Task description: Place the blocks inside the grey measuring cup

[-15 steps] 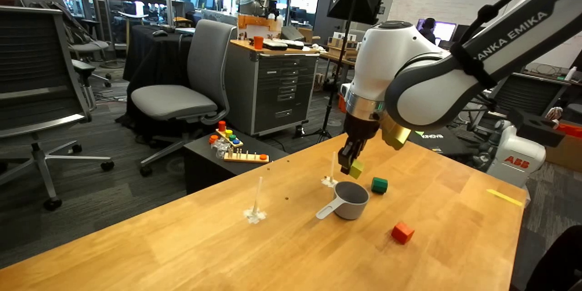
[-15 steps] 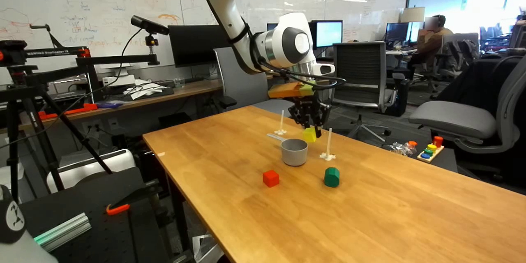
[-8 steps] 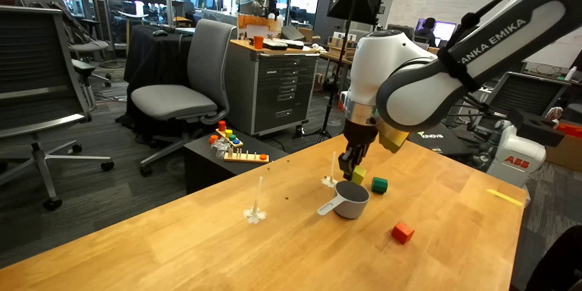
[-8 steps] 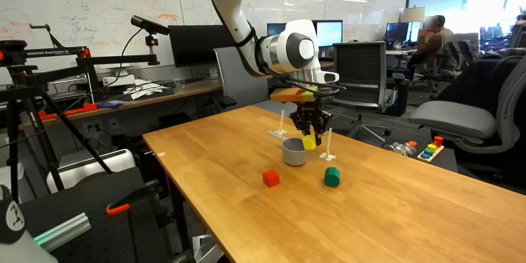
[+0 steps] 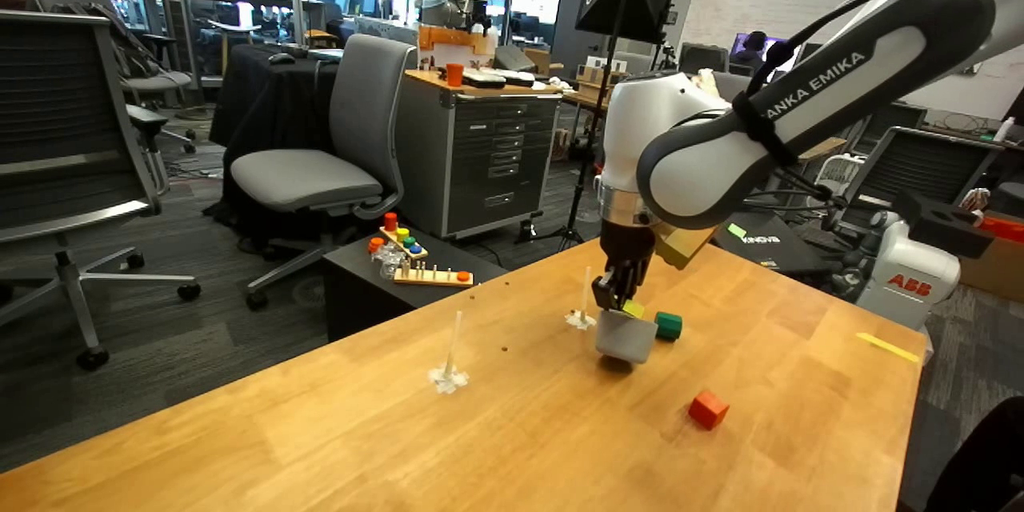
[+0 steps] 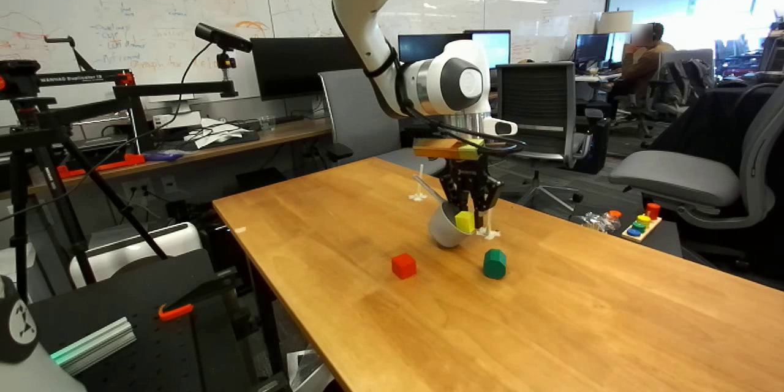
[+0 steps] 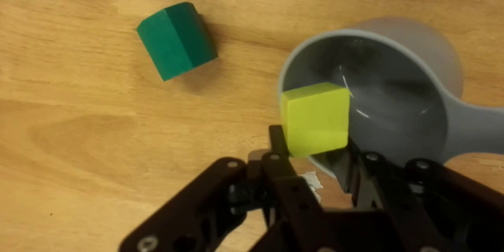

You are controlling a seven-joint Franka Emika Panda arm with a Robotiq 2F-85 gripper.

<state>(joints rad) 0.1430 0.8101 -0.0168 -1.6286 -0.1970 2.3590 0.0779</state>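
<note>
- Tilted since the earlier frames, the grey measuring cup (image 6: 446, 231) now leans on the table (image 6: 551, 318) with its mouth turned to the gripper (image 7: 314, 141), which has come lower; the green block (image 6: 495, 264) and the red block (image 5: 709, 410) lie where they were.
- Pinched in the gripper, the yellow block (image 7: 317, 122) sits at the cup's mouth, overlapping the rim in the wrist view.
- Probably block or gripper bears down on that rim; which, I cannot tell. More downward push there could topple the cup, or skid it into the green block nearby or the thin stick (image 5: 586, 294) toward the table's far edge.
- Letting go now could drop the block outside the cup, or let the cup rock upright and throw it off.
- In both exterior views the cup is between the red block and the table's far edge.
- Its long axis, bowl to handle, slants: in an exterior view the handle (image 6: 429, 189) points up and toward the table's far corner; in the wrist view it runs off the frame.
</note>
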